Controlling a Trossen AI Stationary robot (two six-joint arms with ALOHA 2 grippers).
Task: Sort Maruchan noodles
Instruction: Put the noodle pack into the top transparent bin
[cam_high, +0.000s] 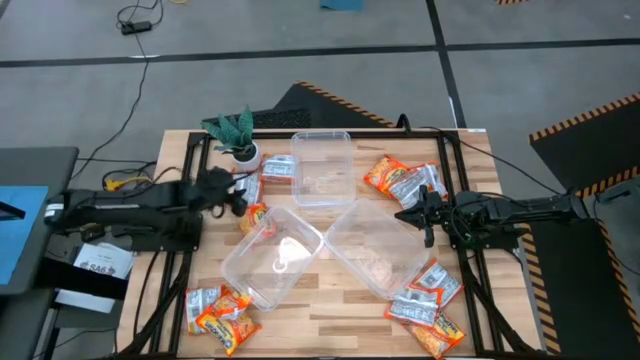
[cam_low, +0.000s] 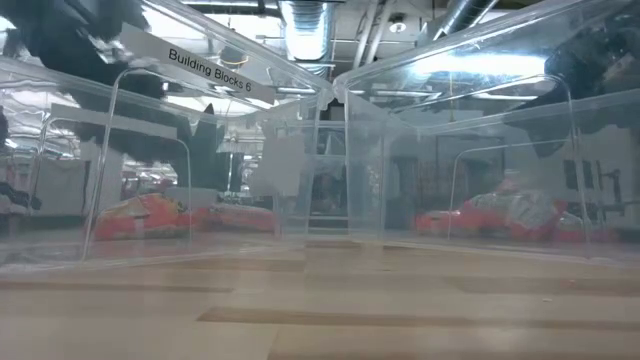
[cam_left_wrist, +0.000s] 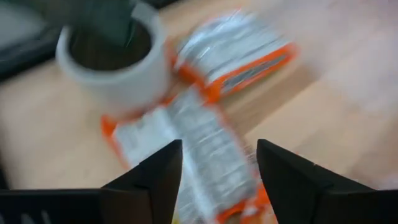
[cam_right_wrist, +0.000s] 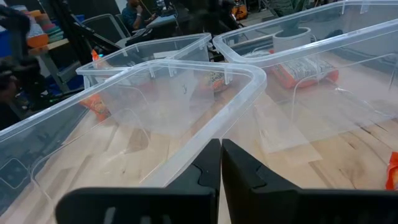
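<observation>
Seen from above: a wooden worktop (cam_high: 330, 310) carrying three clear plastic tubs (cam_high: 322, 165), one at the centre toward twelve o'clock, two tilted ones just below it toward seven and five o'clock. Ramen packets (cam_high: 400, 180) scattered in clusters: near two o'clock, near five o'clock, near seven o'clock, and a few at ten o'clock beside a small potted plant (cam_high: 238, 135) in a white pot. Left pincer (cam_high: 238, 203) reaching in from nine o'clock, low over the packets lying between the plant and the lower-left tub. Right pincer (cam_high: 408, 215) reaching in from three o'clock, tip at the rim of the lower-right tub.

At worktop level: only tub walls (cam_low: 140, 160) close up, one labelled "Building Blocks 6", with orange packets (cam_low: 150, 215) blurred behind the plastic on both sides.

From the left wrist: left pincer (cam_left_wrist: 217, 168) about half open, fingers (cam_left_wrist: 155, 171) apart on either side of a silvery-grey packet with orange edges (cam_left_wrist: 199, 149), gripping nothing. A second such packet (cam_left_wrist: 239, 53) lying just beyond, beside the white pot (cam_left_wrist: 115, 62). Much motion blur.

From the right wrist: right pincer (cam_right_wrist: 221, 165) closed narrow, fingers (cam_right_wrist: 208, 168) pressed together, holding nothing, poised just above the tub rim (cam_right_wrist: 211, 130). Orange packets (cam_right_wrist: 305, 71) visible through the far tub walls.
</observation>
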